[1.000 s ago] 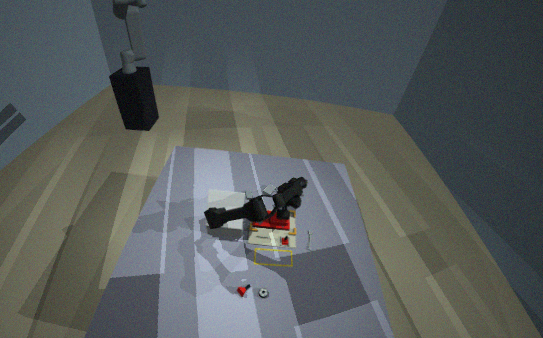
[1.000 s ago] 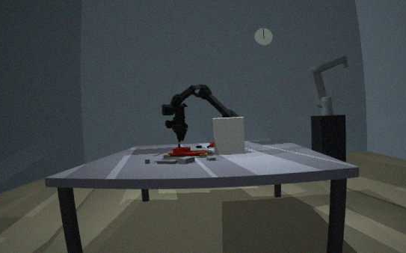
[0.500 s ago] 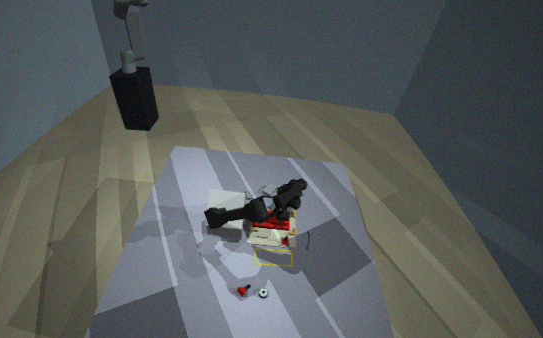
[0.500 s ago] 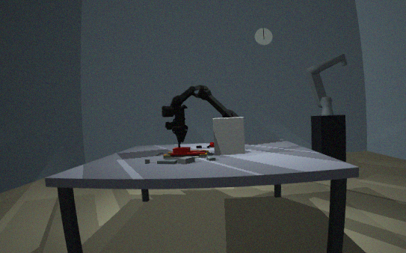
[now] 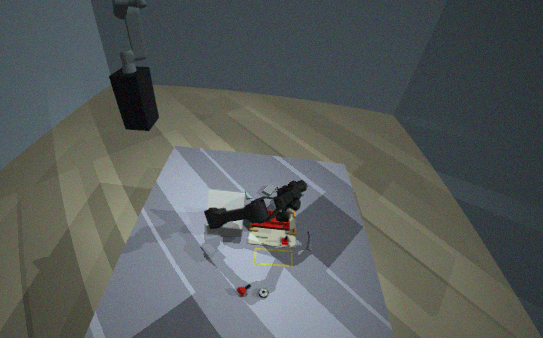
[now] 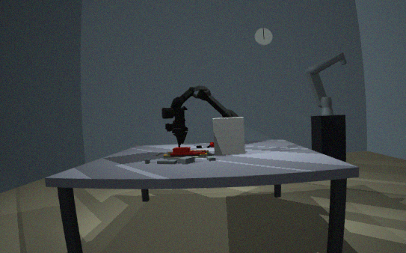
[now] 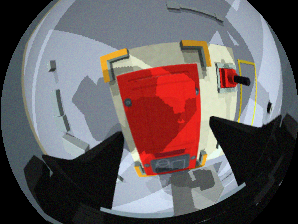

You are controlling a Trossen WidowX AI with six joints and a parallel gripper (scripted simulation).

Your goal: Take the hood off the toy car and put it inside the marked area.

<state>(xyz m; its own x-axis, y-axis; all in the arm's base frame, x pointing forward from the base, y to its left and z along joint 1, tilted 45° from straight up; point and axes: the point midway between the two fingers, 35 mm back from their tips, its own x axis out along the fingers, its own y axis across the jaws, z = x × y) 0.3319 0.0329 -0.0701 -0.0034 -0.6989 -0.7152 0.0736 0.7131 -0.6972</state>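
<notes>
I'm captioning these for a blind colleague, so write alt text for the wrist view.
Open gripper above a red toy car on a pale board with orange corner brackets; a yellow outline lies to the right.

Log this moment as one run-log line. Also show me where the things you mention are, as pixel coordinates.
black two-finger gripper (image 6: 179,145) (image 7: 168,128): open, empty | red toy car (image 6: 182,153) (image 7: 162,115): below fingers | yellow-outlined rectangular area (image 5: 273,265) (image 7: 248,61): hood not inside

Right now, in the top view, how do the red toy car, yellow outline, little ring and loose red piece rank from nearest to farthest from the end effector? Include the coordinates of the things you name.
1. Red toy car (image 5: 271,225) (image 6: 181,153) (image 7: 160,110): beneath the end effector (image 5: 284,216) (image 6: 179,146) (image 7: 168,128).
2. Yellow outline (image 5: 273,265) (image 7: 255,90): below the car in view.
3. Ring (image 5: 260,293) and loose red piece (image 5: 241,290) (image 6: 211,144): beyond the outline, too close to call.
</notes>
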